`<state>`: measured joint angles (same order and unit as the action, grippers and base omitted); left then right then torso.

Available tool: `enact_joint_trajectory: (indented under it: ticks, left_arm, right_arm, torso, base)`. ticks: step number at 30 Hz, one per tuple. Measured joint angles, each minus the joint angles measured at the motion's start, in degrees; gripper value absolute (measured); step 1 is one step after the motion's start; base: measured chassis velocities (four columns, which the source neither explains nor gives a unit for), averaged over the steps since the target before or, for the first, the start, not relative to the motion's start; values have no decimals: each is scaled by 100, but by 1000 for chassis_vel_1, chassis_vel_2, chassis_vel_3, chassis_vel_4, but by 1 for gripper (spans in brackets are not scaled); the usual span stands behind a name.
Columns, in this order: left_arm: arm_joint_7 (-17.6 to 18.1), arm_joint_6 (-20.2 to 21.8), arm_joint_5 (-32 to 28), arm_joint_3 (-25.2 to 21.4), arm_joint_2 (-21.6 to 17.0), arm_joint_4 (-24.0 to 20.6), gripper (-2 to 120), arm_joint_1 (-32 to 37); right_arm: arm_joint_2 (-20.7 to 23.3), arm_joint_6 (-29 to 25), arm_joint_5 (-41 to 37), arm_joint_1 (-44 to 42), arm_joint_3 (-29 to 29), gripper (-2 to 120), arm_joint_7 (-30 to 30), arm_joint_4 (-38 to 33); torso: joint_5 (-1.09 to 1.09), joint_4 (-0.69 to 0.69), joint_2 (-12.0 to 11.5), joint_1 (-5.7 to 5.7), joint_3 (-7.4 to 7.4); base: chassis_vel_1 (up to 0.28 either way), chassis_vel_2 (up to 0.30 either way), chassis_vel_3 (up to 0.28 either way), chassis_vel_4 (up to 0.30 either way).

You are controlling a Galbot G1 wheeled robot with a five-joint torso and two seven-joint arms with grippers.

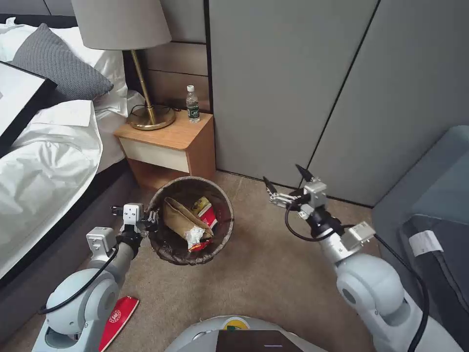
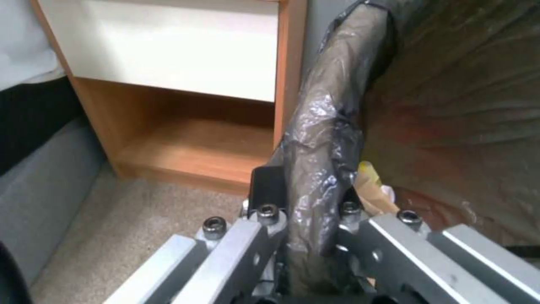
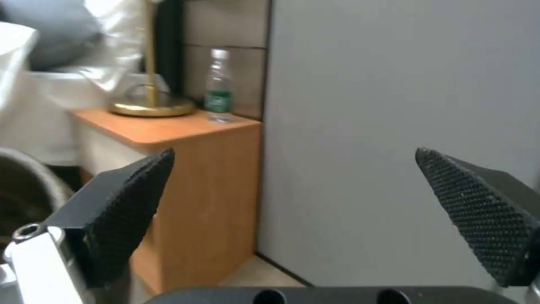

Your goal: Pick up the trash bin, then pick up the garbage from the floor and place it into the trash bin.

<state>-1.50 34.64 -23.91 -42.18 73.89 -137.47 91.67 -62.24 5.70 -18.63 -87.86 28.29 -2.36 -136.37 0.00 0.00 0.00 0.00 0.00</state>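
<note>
The trash bin, round and lined with a dark bag, sits just in front of me with my left gripper shut on its left rim. In the left wrist view the left gripper pinches the bag-covered rim. Inside lies garbage: a brown paper bag, a red-and-white packet and a white scrap. A flat red packet lies on the carpet under my left arm. My right gripper hovers open and empty to the right of the bin, its pads wide apart.
A wooden nightstand behind the bin carries a brass lamp and a water bottle. The bed runs along the left. Grey wall panels stand behind. A grey seat is at the right.
</note>
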Motion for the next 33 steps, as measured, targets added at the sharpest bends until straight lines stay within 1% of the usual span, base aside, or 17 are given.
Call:
enact_joint_trajectory:
  ticks: [4, 5, 9, 10, 14, 15, 19, 20, 22, 24, 33]
  left_arm:
    - [-7, -8, 9, -27, -5, -14, 2, 13]
    - [-7, -8, 9, -27, -5, -14, 2, 13]
    - [-12, -15, 28, -45, -3, -24, 2, 44]
    - [-12, -15, 28, -45, -3, -24, 2, 44]
    - [-34, -63, 31, -44, -1, -27, 2, 70]
    - [-34, -63, 31, -44, -1, -27, 2, 70]
    - [-35, -80, 34, -52, 1, -39, 2, 106]
    - [-35, -80, 34, -52, 1, -39, 2, 106]
    - [-34, -82, 36, -68, -2, -42, 2, 118]
    - [-34, -86, 74, -75, -3, -42, 2, 121]
    - [-35, -56, 109, -82, 26, -82, 2, 148]
  right_arm:
    - [-471, -446, 504, -472, 238, 100, 69, 21]
    - [-471, -446, 504, -472, 238, 100, 69, 21]
    - [-997, -847, 883, -974, 406, 100, 77, 30]
    - [-997, -847, 883, -974, 406, 100, 77, 30]
    - [-1400, -1093, 1228, -1257, 416, 100, 59, 38]
    - [-1400, -1093, 1228, -1257, 416, 100, 59, 38]
    - [-1806, -1306, 1513, -1459, 487, 100, 73, 111]
    - [-1806, -1306, 1513, -1459, 487, 100, 73, 111]
    - [-1971, -1349, 1525, -1545, 581, 100, 142, 111]
    - [-2043, -1385, 1524, -1594, 642, 100, 166, 111]
    - [-2032, -1369, 1487, -1606, 684, 100, 154, 121]
  torso:
    - [0, 0, 0, 0, 0]
    - [0, 0, 0, 0, 0]
    - [-1, -1, 0, 0, 0]
    - [-1, -1, 0, 0, 0]
    - [-1, -1, 0, 0, 0]
    - [-1, -1, 0, 0, 0]
    - [-1, 1, 0, 0, 0]
    - [-1, 1, 0, 0, 0]
    - [-1, 0, 0, 0, 0]
    - [-1, -1, 0, 0, 0]
    - [0, 0, 0, 0, 0]
  base:
    - [0, 0, 0, 0]
    - [0, 0, 0, 0]
    - [0, 0, 0, 0]
    - [0, 0, 0, 0]
    - [0, 0, 0, 0]
    - [0, 0, 0, 0]
    - [0, 0, 0, 0]
    - [0, 0, 0, 0]
    - [0, 0, 0, 0]
    - [0, 0, 0, 0]
    - [0, 0, 0, 0]
